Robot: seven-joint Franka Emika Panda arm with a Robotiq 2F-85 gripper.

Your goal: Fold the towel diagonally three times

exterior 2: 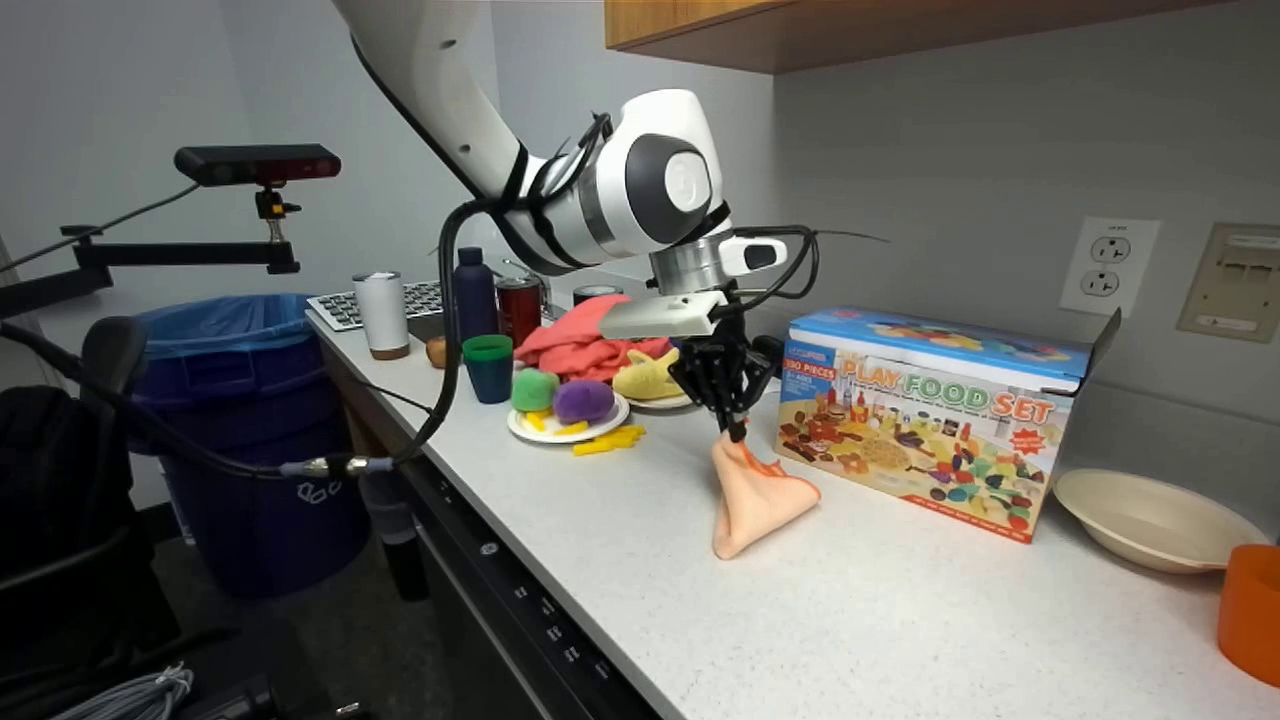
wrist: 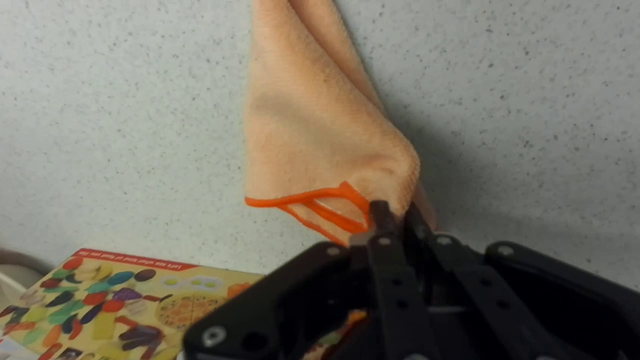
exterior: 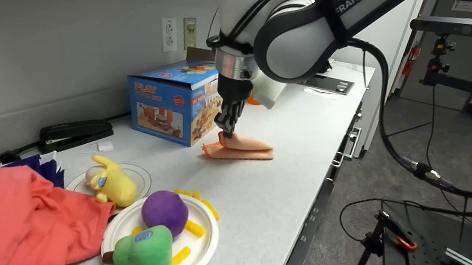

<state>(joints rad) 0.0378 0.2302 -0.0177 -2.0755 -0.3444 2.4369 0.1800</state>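
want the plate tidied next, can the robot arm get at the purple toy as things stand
Probably not right now: the gripper holds the towel pinched. Once it lets go, likely yes: the purple toy lies uncovered on the white plate.

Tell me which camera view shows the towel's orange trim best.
The wrist view: the trim looks largest there, with separate strips visible up to the fingertips. Both exterior views show it only as a small orange streak at the edge of the towel.

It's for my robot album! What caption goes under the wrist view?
The hand pinches an orange-edged peach towel on the speckled counter.
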